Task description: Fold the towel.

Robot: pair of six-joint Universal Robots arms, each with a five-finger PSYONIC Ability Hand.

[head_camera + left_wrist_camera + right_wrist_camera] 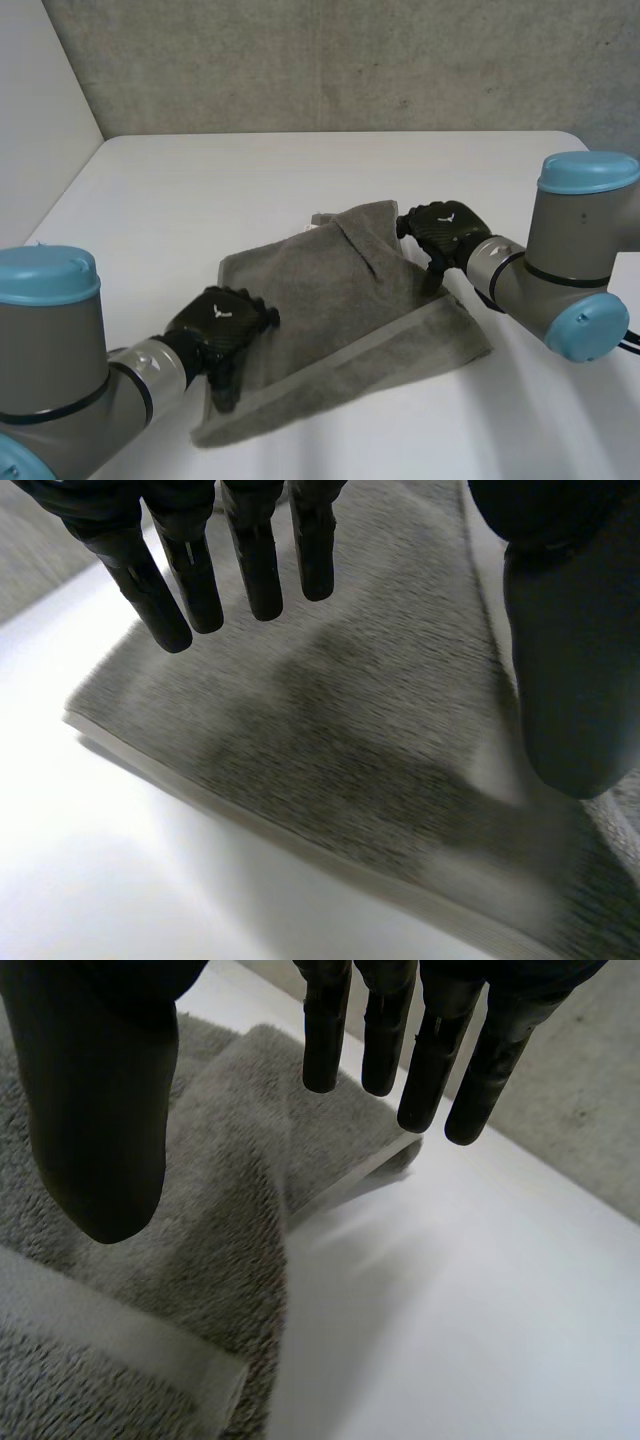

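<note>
Nearest us is the left arm (50,340), coming in at 7 o'clock. It ends in the left robot hand (220,325), which sits over the towel's edge at about 8 o'clock. In its wrist view the fingers are straight and the thumb stands well apart from them, so this robot hand is spread wide and holds nothing. We cannot tell whether it touches the cloth.

The grey towel (340,300) lies in the middle of the white worktop (200,190), a little toward 6 o'clock. One layer looks folded over another. The fold is uneven, and the towel's woven border band shows along the edge from 6 to 4 o'clock.

Farther on, at the towel's 2 o'clock corner, is the right robot hand (447,232) on the right arm (580,230). Its fingers are straight and its thumb wide, so it too grips nothing. The cloth there is rumpled into a ridge beside the thumb. Beyond the worktop, at 12 o'clock, is a grey wall (350,60).

We judge that a first fold is made but loose. Squaring the edges, smoothing the far corner and perhaps one more fold remain.
</note>
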